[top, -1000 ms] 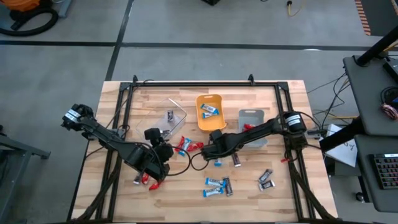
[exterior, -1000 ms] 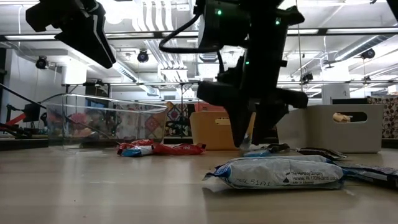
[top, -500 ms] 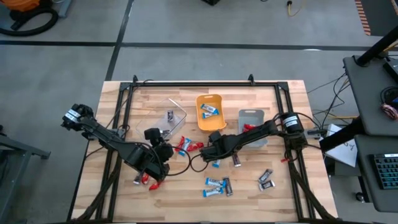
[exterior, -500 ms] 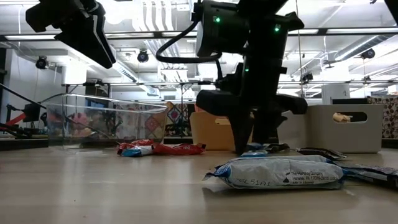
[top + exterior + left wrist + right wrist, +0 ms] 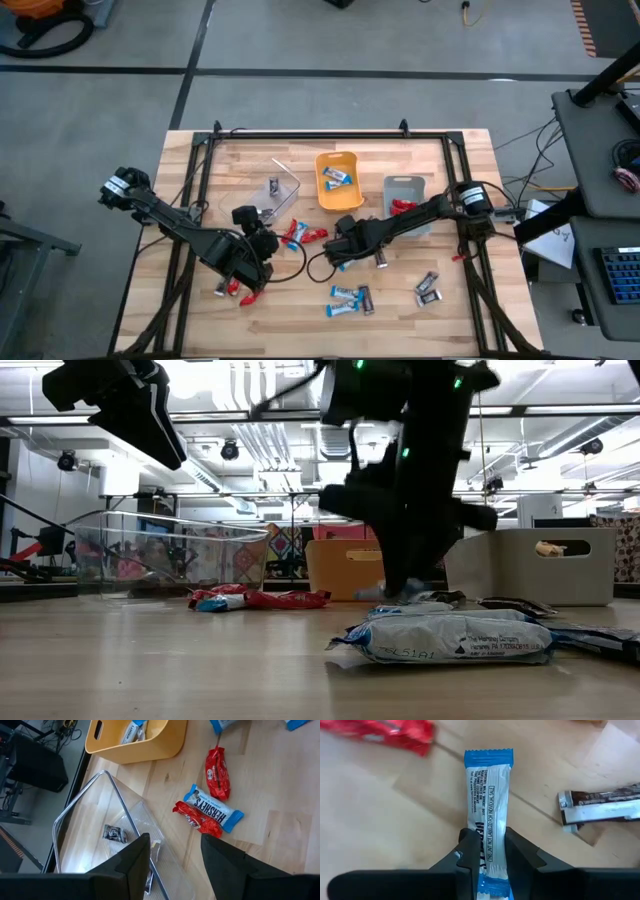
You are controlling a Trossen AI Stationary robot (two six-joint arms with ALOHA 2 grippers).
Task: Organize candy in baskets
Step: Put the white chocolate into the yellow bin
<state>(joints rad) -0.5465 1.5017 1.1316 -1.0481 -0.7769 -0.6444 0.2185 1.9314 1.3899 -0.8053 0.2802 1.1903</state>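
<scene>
My right gripper (image 5: 487, 857) is shut on a blue-and-white candy (image 5: 346, 262) on the wood table, mid-table, nearer than the orange basket (image 5: 338, 182). That basket holds blue-and-white candy. The clear basket (image 5: 277, 195) holds a dark candy, and the grey basket (image 5: 405, 205) holds a red one. My left gripper (image 5: 172, 865) hangs open above the table by the clear basket's near side, with nothing between its fingers. Red candy and one blue-and-white bar (image 5: 212, 807) lie past it. My right gripper pinches the candy's two long sides (image 5: 487, 840) between its two fingers, near the bar's closer end. The fingers come steeply from above and stand across the bar's width. I cannot tell whether the bar is lifted clear of the table.
A dark silver candy (image 5: 605, 805) and a red one (image 5: 385, 732) lie close to the held bar. More candy lies near the table's near edge (image 5: 350, 298), at the near right (image 5: 428, 288), and under the left arm (image 5: 232, 288). A black frame borders the table.
My right gripper has shut its fingers onto the blue-and-white candy and rolled a little about its own axis. My left arm has kept still.
</scene>
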